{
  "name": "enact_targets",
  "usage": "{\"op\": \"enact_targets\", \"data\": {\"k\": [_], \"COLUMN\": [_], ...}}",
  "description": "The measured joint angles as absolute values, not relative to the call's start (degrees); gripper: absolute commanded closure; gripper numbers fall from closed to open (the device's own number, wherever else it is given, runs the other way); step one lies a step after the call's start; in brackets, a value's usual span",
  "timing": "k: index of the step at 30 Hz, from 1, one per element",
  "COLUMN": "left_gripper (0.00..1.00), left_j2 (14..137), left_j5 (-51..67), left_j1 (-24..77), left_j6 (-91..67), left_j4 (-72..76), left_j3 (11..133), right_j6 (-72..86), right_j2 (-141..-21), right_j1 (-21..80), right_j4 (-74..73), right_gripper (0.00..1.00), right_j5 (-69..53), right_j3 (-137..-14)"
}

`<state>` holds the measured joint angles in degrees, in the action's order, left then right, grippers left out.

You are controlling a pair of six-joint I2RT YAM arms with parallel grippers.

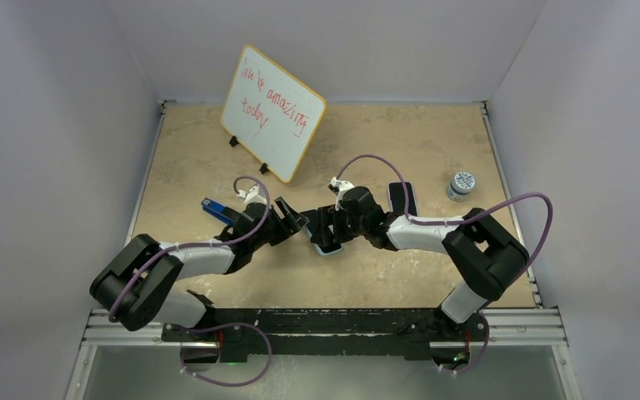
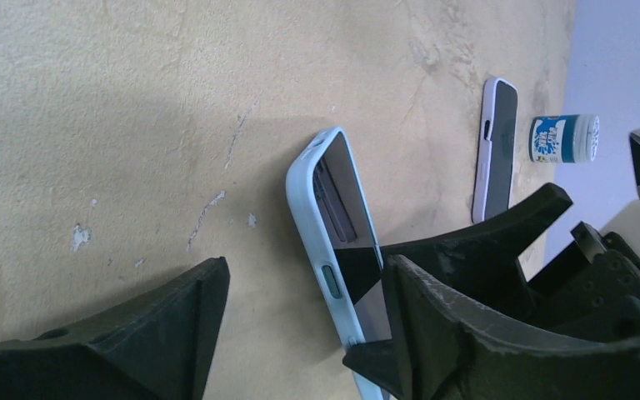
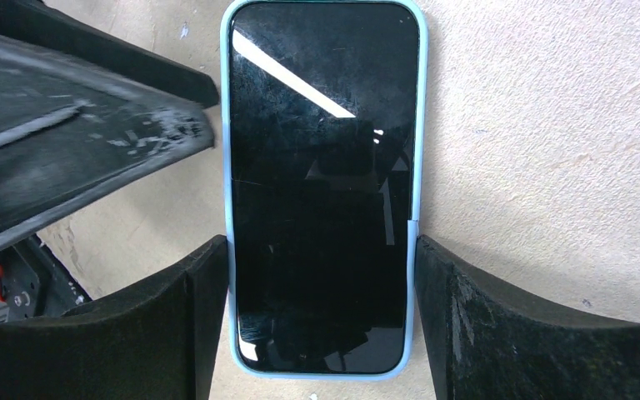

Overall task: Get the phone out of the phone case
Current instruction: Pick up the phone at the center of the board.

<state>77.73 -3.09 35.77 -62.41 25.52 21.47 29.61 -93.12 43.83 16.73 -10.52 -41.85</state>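
Observation:
A black phone [image 3: 321,192] sits in a light blue case [image 3: 227,167] held tilted above the tan table [image 1: 383,142]. My right gripper [image 3: 321,254] is shut on the case, one finger against each long side near its lower end. In the top view the cased phone [image 1: 327,247] is mid-table between the two grippers. My left gripper [image 2: 300,333] is open and just short of the case's edge [image 2: 317,242]. Its right fingertip [image 2: 375,358] is near the case rim and its left finger stands apart on the table side. That left finger also shows in the right wrist view [image 3: 92,142].
A second phone-shaped item with a pale rim [image 1: 402,198] lies right of centre, also in the left wrist view [image 2: 497,150]. A small blue-and-white jar [image 1: 462,185] stands near the right wall. A whiteboard [image 1: 272,112] leans at the back. A blue object [image 1: 214,208] lies left.

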Motion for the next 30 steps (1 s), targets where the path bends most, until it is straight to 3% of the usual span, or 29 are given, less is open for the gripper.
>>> {"op": "enact_targets", "data": {"k": [5,18,25,30], "left_gripper": [0.44,0.56,0.78,1.00], "left_j2": [83.05,91.77,95.48,95.53], "left_j5": [-3.01,-2.22,-1.61,-1.37], "left_j1": [36.51,37.85,37.95,37.95], "left_j6": [-64.07,-66.46,-67.05,-67.64], "left_j4": [30.17,40.47,44.99,48.80], "left_j3": [21.47,22.61,23.00,22.37], "right_j6": [29.63,29.61,29.58,29.63], "right_j2": [-93.36,-94.56,-94.78,-94.61], "right_j1": [43.83,43.83,43.83,43.81], "right_j4": [17.21,18.11,18.35,18.35], "right_gripper": [1.00,1.00,0.99,0.91], "right_j5": [-10.68,-11.38,-11.53,-11.57], "right_j3": [-41.85,-42.63,-42.74,-42.74]}}
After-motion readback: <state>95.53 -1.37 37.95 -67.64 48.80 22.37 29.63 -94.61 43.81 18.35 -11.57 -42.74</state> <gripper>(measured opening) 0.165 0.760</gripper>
